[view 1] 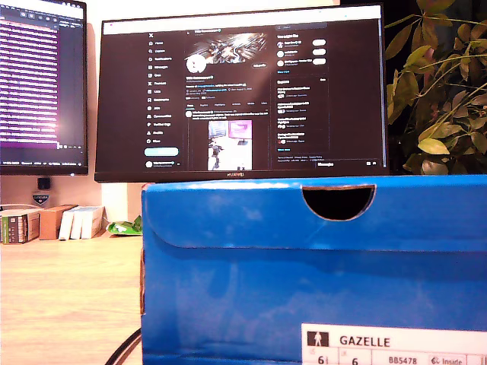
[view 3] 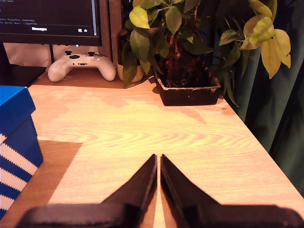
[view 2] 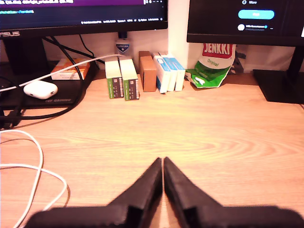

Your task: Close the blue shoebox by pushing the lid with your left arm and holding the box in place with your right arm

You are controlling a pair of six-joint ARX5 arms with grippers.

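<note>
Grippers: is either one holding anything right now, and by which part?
Nothing is held. My first gripper and my second gripper are both shut on nothing above the wooden desk, clear of the blue cardboard shoebox.

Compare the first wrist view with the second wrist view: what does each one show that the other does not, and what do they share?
Only the first wrist view shows my first gripper shut over bare desk, small boxes standing in a row, a green snack bag, a white earbud case and white cables.

Only the second wrist view shows my second gripper shut, the corner of the blue shoebox, a white game controller and a potted plant.

Both show the wooden desk and the lower edge of a monitor.
</note>
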